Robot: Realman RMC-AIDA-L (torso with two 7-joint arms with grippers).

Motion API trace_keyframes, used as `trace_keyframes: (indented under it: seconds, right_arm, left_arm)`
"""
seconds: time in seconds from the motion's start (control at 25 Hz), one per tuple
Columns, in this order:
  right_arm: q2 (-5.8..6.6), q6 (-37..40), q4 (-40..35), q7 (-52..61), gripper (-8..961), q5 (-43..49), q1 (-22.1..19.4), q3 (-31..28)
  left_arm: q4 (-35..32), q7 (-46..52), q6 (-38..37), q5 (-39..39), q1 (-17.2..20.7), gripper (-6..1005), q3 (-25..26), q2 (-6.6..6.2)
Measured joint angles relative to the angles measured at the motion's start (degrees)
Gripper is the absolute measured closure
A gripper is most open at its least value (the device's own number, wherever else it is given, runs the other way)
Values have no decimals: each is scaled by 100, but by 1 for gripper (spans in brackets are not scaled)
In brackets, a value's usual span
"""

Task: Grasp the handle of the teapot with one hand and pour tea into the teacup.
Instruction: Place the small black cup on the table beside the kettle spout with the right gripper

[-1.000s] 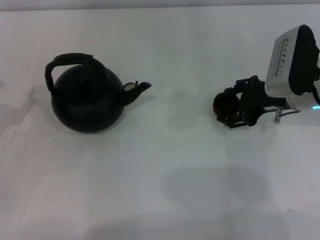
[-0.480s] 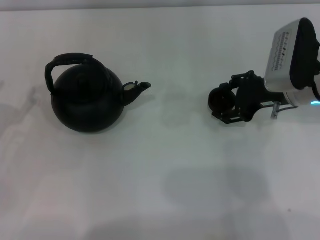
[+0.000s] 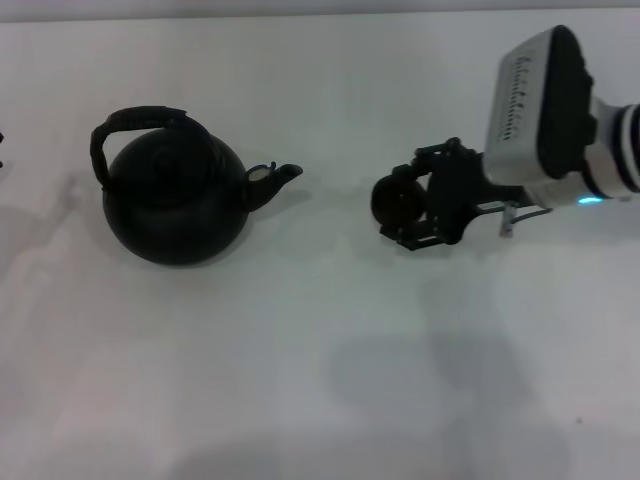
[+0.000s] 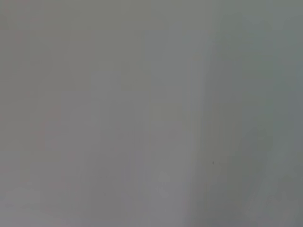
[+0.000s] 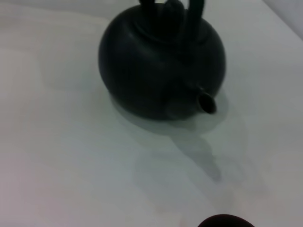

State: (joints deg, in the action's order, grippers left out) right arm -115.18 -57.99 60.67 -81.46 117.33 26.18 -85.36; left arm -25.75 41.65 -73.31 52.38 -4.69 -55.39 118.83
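Silver-and-black, my right arm reaches in from the right edge of the head view, its forearm lying nearly level above the white table (image 3: 330, 380). My right gripper (image 3: 402, 205) points toward the robot's left, with its black fingers (image 3: 428, 238) closed around the small round dark teacup (image 3: 395, 200); the cup sits at the fingertips. I cannot tell from the head view whether the cup touches the table or is held clear of it. In the right wrist view only a dark curved sliver of the teacup (image 5: 226, 221) shows at the frame edge.

The large round matte-black teapot (image 3: 175, 205) stands upright on the table on the robot's left side, well apart from my right gripper, with bare tabletop between them. Its short curved spout (image 3: 278, 176) points toward the held cup. The black arched handle (image 3: 140, 122) with the rough wrapped surface stands over the lid, free of any gripper. The right wrist view looks straight at the pot, spout (image 5: 204, 102) nearest the camera.

My left gripper is out of sight; the left wrist view shows only a blank grey surface.
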Motion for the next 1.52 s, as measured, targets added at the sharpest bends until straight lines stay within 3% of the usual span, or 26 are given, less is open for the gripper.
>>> trace_keyframes:
  seconds: [0.6,1.2,1.52]
  right_arm:
    - [-75,612,-403,56,205,-331,413,889]
    - [-75,958,-549,128,205,-343,431,1045]
    - [-75,993,-838,344,198,-342,636,1050]
  left_arm:
    - [0,0,-49,79,-3,123,-7,0]
    - [0,-13,-52,88,4,123,-7,-6]
    - [0,-67,-52,88,-23,123,9,-14]
